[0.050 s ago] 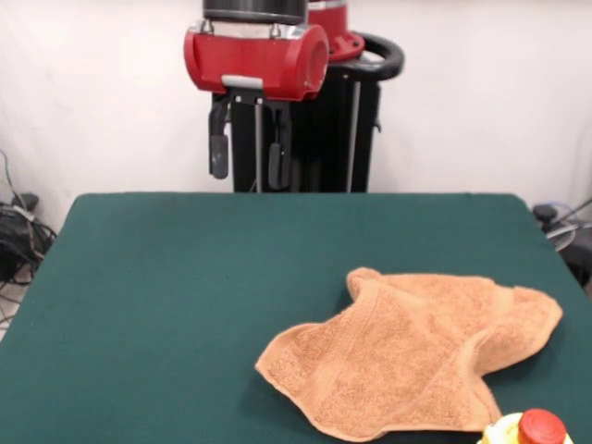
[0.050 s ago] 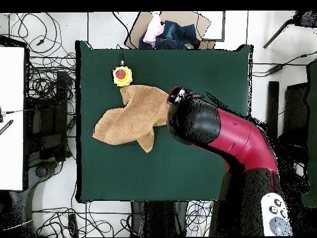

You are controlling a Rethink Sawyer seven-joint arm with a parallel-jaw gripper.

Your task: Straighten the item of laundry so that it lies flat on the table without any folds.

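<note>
Yellow red-capped button [image 1: 527,431] touching rumpled towel [image 1: 416,361] on green table [image 1: 166,296]; gripper [image 1: 247,153] raised, released, empty

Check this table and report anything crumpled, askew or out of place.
The towel is the odd thing: it lies bunched and irregular on the green table, with a corner folded over and ragged lobes instead of a flat square. A yellow button box with a red top sits right at its edge. The end effector hangs above the table, empty.
</note>
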